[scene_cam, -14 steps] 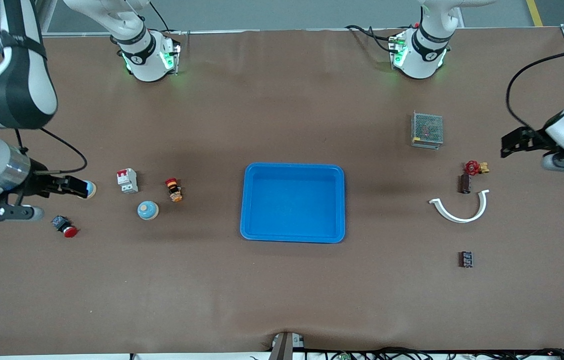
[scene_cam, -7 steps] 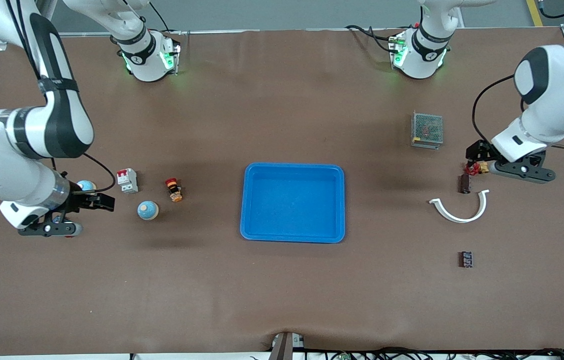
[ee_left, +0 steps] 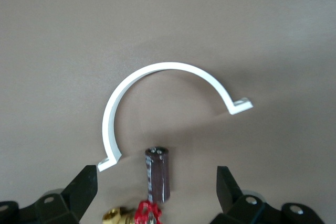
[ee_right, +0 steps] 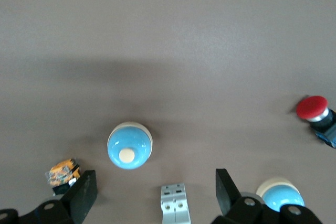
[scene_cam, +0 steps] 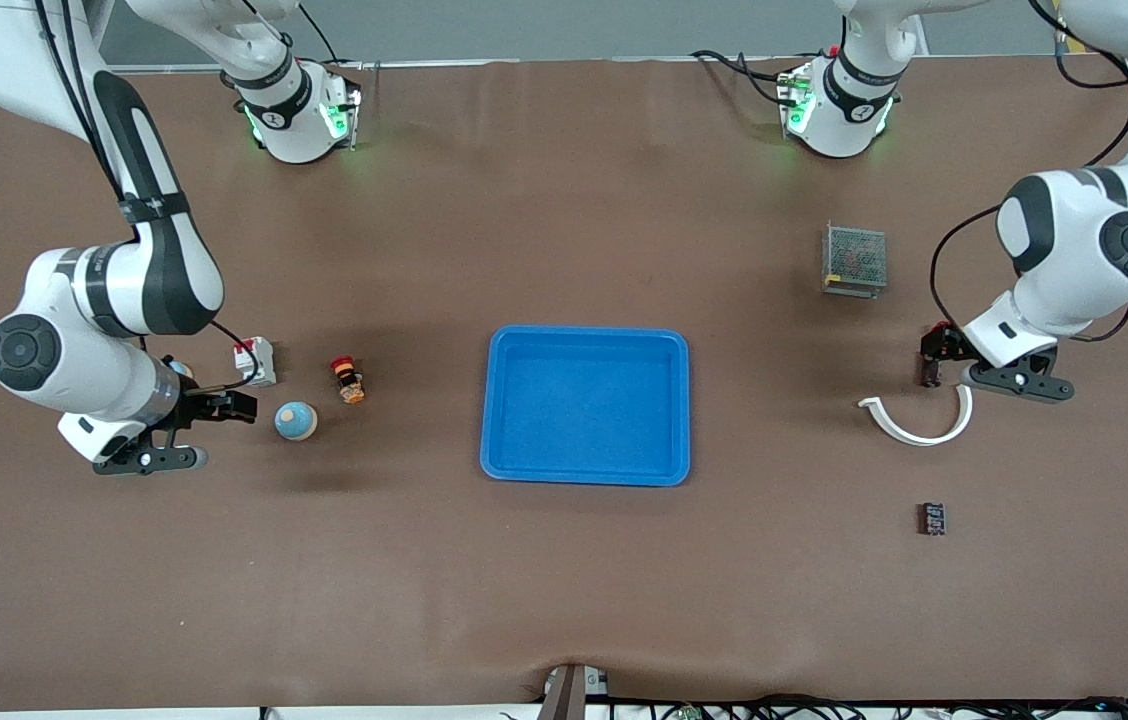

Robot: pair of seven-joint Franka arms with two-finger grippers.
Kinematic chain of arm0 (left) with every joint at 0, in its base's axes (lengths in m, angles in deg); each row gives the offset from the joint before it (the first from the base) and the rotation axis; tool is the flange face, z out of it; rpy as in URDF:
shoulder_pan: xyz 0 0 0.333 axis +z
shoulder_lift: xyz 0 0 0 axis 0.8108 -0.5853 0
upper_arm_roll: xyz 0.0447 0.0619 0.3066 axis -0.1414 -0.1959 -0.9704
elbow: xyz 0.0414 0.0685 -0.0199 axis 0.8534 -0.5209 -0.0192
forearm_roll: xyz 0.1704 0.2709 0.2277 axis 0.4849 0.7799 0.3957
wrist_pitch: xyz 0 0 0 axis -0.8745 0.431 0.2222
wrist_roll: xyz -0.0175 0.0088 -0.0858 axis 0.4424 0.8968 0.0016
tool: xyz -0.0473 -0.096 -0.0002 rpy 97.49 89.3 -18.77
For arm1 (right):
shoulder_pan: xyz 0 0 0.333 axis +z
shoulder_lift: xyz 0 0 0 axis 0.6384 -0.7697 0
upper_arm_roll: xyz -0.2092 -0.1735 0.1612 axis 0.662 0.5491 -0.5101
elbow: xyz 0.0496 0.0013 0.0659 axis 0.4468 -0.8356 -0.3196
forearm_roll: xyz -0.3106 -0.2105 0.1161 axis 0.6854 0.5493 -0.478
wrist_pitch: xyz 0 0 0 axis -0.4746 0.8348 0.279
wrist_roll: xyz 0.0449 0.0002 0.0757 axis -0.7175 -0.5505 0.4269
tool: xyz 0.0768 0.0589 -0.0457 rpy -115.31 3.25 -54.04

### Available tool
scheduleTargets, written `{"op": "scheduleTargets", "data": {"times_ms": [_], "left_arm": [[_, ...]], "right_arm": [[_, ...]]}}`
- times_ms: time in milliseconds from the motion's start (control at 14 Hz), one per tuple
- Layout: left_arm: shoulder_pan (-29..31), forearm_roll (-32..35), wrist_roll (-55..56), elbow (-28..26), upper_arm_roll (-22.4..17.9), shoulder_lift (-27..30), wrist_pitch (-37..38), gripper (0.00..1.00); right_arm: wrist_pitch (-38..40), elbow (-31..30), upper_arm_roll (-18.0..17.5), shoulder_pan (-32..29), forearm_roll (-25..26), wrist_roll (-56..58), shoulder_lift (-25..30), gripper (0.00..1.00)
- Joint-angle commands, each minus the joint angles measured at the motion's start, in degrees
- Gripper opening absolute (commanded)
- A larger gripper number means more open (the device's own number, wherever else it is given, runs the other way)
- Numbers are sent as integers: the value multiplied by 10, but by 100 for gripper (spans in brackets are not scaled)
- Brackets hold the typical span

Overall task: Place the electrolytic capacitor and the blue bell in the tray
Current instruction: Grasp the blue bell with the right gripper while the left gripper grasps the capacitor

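Observation:
The bright-blue tray lies in the middle of the table with nothing in it. The electrolytic capacitor, a dark cylinder, lies on its side beside a white half-ring clamp. My left gripper hangs open over the capacitor, one finger on each side, and shows in the front view as the left gripper. The blue bell stands toward the right arm's end, also seen as the blue bell. My right gripper is open beside it, over a white circuit breaker.
A second blue bell and a red push button sit under the right arm. An orange-and-red button stands near the breaker. A red-handled brass valve, a mesh box and a small black part lie near the left arm.
Both arms have swung in from the table's ends. The right gripper went from the second bell toward the blue bell. The left gripper came over the capacitor and valve. Both stayed open.

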Motion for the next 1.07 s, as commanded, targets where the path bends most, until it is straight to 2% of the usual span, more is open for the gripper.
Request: {"op": "scheduleTargets", "data": {"times_ms": [0,502,717,1003], "left_arm": [[3,7,15,8,3,-34,-27,100],[23,3,29,6,3,-64,-30,100],[23,3,30,-4,3,-68,-41,100],[23,3,31,-24,3,-69,-75,100]], "right_arm": [[-47,-33,-1,3,-8,9,-2,100],[-114,-64,-1,15,-59,9,-30,100],[-159,-94,-1,25,-60,9,-30,100],[-163,-97,-1,26,-60,11,-41,100]]}}
